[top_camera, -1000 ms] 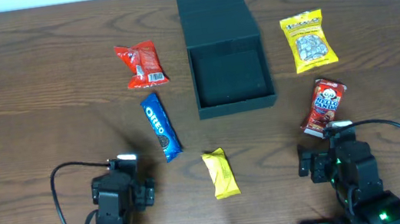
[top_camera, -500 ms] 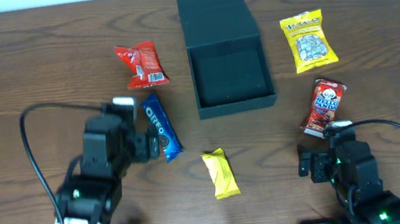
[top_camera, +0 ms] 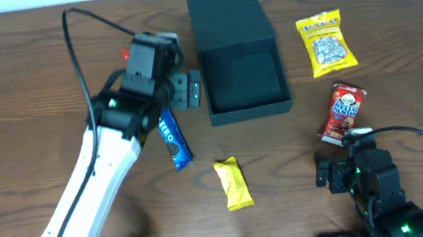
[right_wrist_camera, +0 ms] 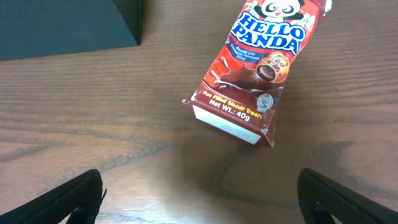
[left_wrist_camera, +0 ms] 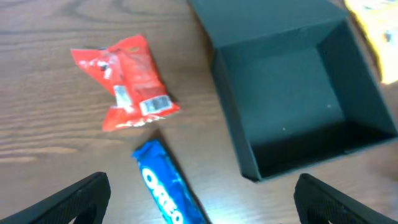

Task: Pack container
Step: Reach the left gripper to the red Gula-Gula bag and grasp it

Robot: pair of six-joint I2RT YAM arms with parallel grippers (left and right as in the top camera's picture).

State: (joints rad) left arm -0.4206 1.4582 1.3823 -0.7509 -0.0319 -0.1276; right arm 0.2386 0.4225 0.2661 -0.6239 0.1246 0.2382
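The container is a dark square box standing open, its flap lid folded back. My left gripper hovers open beside the box's left wall, holding nothing. In the left wrist view the left gripper is above the blue Oreo packet, with the red packet ahead on the left and the container on the right. The arm hides the red packet from overhead. My right gripper rests open near the front edge. In the right wrist view the right gripper is just short of the Hello Panda packet.
On the wooden table lie a yellow packet at front centre, the Oreo packet and the Hello Panda packet. A yellow bag of nuts is right of the box. A black cable loops over the left arm.
The left arm has swung up from the front edge, forward and right over the Oreo and red packets, to the box's left side. The right arm has not moved.
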